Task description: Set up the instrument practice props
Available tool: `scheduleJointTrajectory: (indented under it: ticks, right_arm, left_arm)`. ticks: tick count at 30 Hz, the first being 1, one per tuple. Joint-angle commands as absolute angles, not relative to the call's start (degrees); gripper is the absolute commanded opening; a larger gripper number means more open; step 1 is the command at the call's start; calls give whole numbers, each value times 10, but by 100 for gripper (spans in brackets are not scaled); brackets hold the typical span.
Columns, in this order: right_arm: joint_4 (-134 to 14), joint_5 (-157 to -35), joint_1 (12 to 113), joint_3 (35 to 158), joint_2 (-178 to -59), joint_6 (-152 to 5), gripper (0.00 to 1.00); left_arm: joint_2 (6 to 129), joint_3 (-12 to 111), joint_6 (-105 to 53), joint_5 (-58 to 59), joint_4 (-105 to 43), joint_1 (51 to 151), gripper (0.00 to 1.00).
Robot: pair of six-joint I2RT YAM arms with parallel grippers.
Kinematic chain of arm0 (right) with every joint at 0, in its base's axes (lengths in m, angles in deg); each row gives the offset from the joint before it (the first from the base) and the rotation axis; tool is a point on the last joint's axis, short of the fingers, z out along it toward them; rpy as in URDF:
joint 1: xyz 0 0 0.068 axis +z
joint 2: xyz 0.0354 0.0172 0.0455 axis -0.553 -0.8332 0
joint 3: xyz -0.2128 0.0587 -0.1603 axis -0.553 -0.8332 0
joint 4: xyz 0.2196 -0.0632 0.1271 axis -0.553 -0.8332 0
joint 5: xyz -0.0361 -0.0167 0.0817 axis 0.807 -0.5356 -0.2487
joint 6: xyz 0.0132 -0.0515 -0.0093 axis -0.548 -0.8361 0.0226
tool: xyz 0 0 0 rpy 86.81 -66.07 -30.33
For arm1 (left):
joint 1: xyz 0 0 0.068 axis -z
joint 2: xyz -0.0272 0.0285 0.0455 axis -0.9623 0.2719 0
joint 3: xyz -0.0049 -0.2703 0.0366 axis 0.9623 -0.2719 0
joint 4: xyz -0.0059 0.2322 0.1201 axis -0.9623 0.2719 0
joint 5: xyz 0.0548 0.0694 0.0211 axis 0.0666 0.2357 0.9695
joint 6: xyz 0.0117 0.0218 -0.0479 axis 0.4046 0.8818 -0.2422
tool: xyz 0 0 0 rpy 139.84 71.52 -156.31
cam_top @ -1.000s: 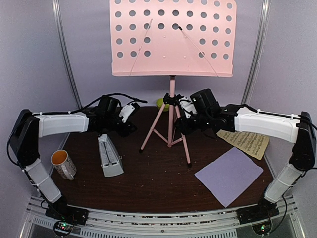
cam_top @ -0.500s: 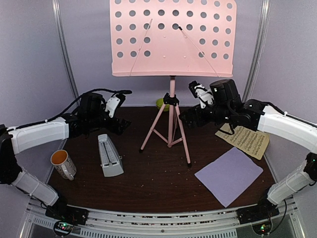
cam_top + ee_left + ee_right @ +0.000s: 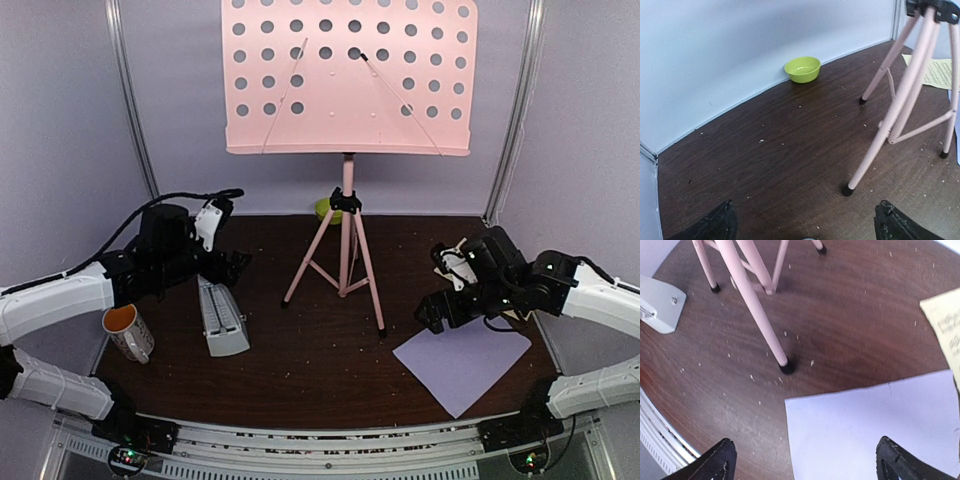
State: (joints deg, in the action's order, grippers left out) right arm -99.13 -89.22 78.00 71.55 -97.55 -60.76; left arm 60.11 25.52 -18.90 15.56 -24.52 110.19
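The pink music stand (image 3: 348, 75) stands upright at the back centre on its tripod (image 3: 345, 255). A grey metronome (image 3: 222, 315) stands to the tripod's left. My left gripper (image 3: 222, 262) hovers just behind the metronome, open and empty, facing the tripod legs (image 3: 890, 125). The lavender page (image 3: 462, 352) lies flat at the front right. My right gripper (image 3: 440, 310) hangs over the page's left corner (image 3: 850, 425), open and holding nothing. The pale-yellow page (image 3: 946, 325) lies beyond it, mostly hidden by the right arm in the top view.
A white mug (image 3: 128, 330) with an orange inside stands at the front left, near the metronome. A lime-green bowl (image 3: 802, 69) sits against the back wall behind the tripod. White walls close the table on three sides.
Both grippers have opened wide and drawn away from the tripod's hub. The left one pulled back left above the metronome. The right one swung down to the lavender page.
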Motion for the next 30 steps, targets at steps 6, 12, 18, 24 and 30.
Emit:
scheduleJointTrajectory:
  ticks: [6, 12, 18, 24, 30]
  right_arm:
    - [-984, -985, 737, 565, -1000, -466, 96]
    - [-904, -1053, 727, 521, -1069, -450, 93]
    - [-826, -1100, 732, 507, -1144, -442, 90]
    - [-721, -1130, 811, 521, -1187, -353, 89]
    - [-671, -1124, 895, 567, -1190, -266, 89]
  left_arm:
    - [588, 199, -152, 224, -281, 1259, 98]
    - [637, 187, -136, 283, -301, 1386, 98]
    - [698, 197, -115, 311, -316, 1455, 98]
    - [738, 194, -68, 255, -352, 1471, 98]
    - [752, 190, -115, 188, -379, 1472, 95]
